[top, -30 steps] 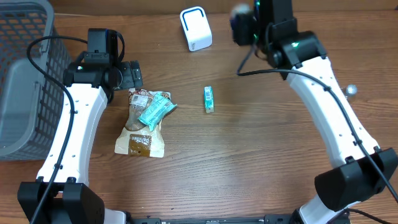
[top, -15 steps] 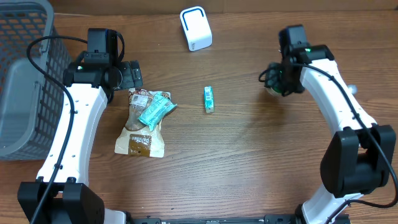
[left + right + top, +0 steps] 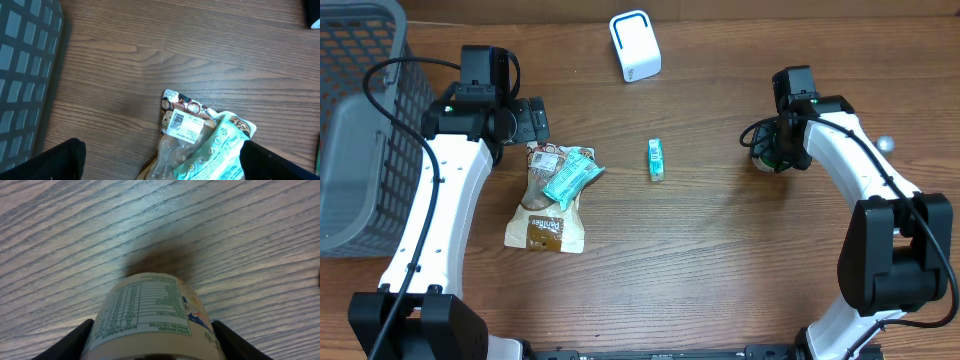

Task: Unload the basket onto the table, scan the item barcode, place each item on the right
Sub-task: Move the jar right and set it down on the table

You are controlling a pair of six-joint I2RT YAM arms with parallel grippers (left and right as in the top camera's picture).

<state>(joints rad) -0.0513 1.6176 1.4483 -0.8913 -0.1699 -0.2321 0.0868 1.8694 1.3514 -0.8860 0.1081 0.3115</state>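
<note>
My right gripper point(image 3: 152, 347) is shut on a cream round container point(image 3: 147, 315) with a green nutrition table printed on its side. Its black fingers point(image 3: 75, 340) press both sides, and the tub hangs close over the wood. From overhead the right gripper point(image 3: 767, 152) is at the right of the table, and only a sliver of the container point(image 3: 760, 163) shows. The white scanner point(image 3: 635, 45) stands at the back centre. My left gripper point(image 3: 532, 122) stands open above a brown snack bag point(image 3: 182, 127) and a teal packet point(image 3: 220, 150).
A grey mesh basket point(image 3: 350, 120) fills the far left. On the wood lie the brown bag point(image 3: 545, 210) with the teal packet point(image 3: 570, 178) across it, and a small green packet point(image 3: 656, 159) at the centre. A small grey knob point(image 3: 885, 144) sits at the right.
The right arm has swung from the back near the scanner down to the right side of the table with the container in its grip. The left arm has not moved.
</note>
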